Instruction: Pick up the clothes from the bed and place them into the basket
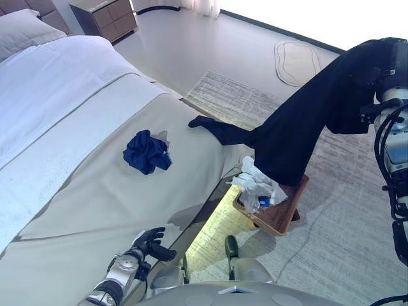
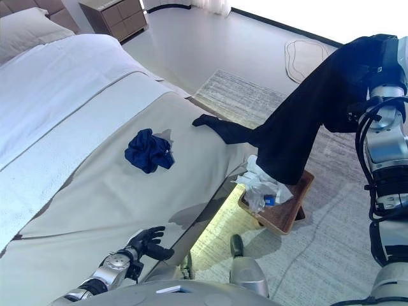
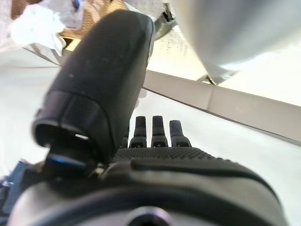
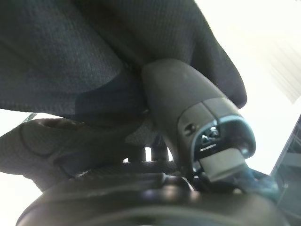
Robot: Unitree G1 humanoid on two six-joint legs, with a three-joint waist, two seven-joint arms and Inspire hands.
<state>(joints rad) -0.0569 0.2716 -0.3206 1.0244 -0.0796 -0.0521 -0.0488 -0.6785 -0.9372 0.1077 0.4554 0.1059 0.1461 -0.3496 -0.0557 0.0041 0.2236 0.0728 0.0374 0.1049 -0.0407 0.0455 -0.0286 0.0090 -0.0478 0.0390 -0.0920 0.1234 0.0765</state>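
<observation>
My right hand (image 1: 376,67) is raised high at the right and shut on a long black garment (image 1: 299,127). The cloth hangs down over the brown basket (image 1: 284,213) on the floor, and its far end (image 1: 210,127) still trails on the bed's edge. In the right wrist view the black garment (image 4: 94,52) is bunched under my thumb (image 4: 169,108). White clothes (image 1: 258,182) lie in the basket. A crumpled dark blue garment (image 1: 147,152) rests on the beige bedcover. My left hand (image 1: 150,243) hovers open low over the bed's near corner, holding nothing.
The bed (image 1: 95,191) fills the left side, with a white sheet band (image 1: 57,102) and a pillow (image 1: 22,29). A wooden nightstand (image 1: 105,16) stands at the back. A grey rug (image 1: 344,223) lies under the basket, and a small oval mat (image 1: 296,62) farther off.
</observation>
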